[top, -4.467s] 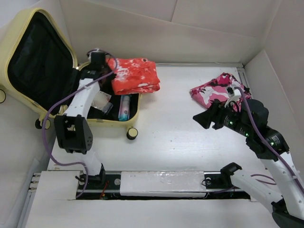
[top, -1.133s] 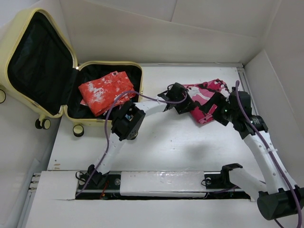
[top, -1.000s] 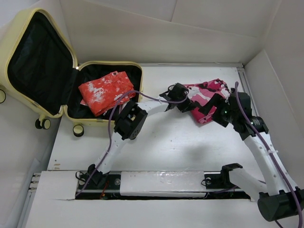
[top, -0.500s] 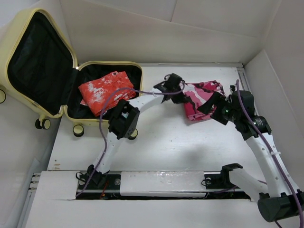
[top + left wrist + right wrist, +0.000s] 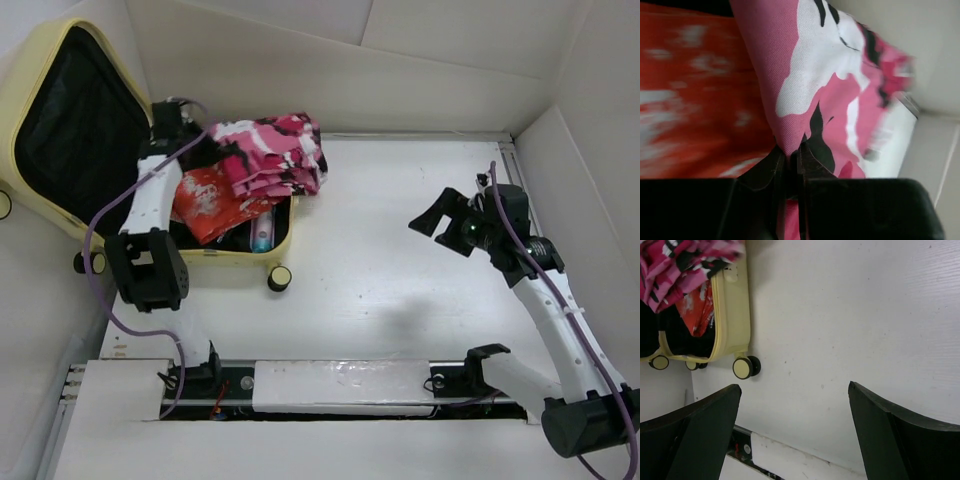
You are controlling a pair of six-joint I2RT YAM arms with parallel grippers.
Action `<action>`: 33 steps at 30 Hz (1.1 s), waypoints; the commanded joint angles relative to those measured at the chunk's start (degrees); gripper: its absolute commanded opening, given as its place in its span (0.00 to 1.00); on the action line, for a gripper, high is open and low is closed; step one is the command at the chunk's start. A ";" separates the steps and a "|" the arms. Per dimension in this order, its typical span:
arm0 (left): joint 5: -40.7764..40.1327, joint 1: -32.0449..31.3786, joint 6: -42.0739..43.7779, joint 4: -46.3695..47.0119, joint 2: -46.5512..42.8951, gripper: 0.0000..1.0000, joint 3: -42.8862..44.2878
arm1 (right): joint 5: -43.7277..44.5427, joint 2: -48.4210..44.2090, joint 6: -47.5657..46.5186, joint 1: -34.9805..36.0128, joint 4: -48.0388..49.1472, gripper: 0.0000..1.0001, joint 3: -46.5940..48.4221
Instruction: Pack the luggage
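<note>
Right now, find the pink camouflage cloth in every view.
Top external: pink camouflage cloth upper left, over the luggage.
Left wrist: the cloth fills centre and upper right.
Right wrist: the cloth, top-left corner.
Shared landmark: the orange cloth next to it.

Luggage (image 5: pixel 215 256) sits at table's (image 5: pixel 400 300) far left, lid standing open behind-left. Inside it, a folded garment (image 5: pixel 205 200); the camo garment (image 5: pixel 265 155) is held above it by the left gripper, reaching over the far-right rim. A tube (image 5: pixel 262 235) lies in the front-right corner. Left gripper (image 5: pixel 195 148) is at the camo garment's left edge; right gripper (image 5: pixel 437 215) well apart, far right.
</note>
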 commanded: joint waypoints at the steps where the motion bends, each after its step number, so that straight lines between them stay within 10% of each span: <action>1: 4.26 6.64 3.15 4.56 -5.62 0.00 -7.72 | -1.28 0.34 -1.11 1.04 3.20 0.94 1.22; 21: -25.95 13.16 5.70 -7.63 -9.06 0.00 -4.40 | -2.42 1.92 -2.16 2.18 3.29 0.94 1.22; 28: -25.28 13.16 5.17 -14.14 -10.45 0.52 -5.44 | -4.97 3.95 -2.16 5.41 5.04 0.93 2.35; 33: -27.38 8.96 5.17 -16.16 -22.64 0.59 -7.56 | -8.48 7.55 -1.64 11.31 10.31 0.72 3.50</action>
